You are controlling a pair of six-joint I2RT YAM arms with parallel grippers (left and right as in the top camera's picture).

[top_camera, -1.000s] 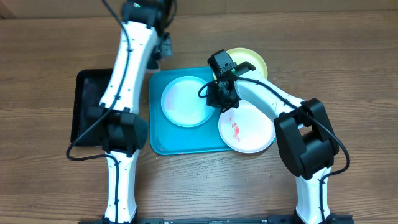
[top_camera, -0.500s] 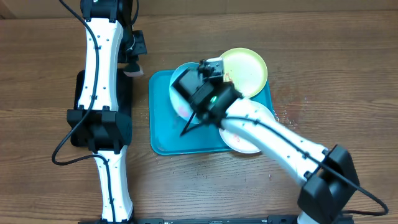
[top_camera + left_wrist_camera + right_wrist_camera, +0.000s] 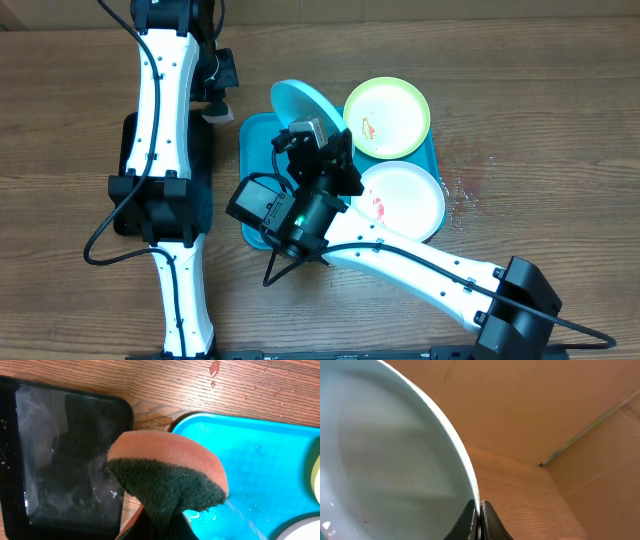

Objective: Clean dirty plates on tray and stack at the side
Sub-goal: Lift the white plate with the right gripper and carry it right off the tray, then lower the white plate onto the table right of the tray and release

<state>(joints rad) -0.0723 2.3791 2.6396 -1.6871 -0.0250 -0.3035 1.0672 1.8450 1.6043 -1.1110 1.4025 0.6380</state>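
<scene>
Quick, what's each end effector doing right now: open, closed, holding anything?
Left end effector: closed on the sponge.
Right end effector: closed on the light blue plate, at its rim.

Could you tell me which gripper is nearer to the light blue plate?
Right. The right gripper is clamped on the rim of the light blue plate; the left gripper, holding a sponge, sits apart, to its left overhead.

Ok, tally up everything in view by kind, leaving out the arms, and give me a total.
Plates: 3 (light blue plate, yellow-green plate, white plate)
Trays: 2 (turquoise tray, black tray)
Sponges: 1 (orange-and-green sponge)
Total: 6
</scene>
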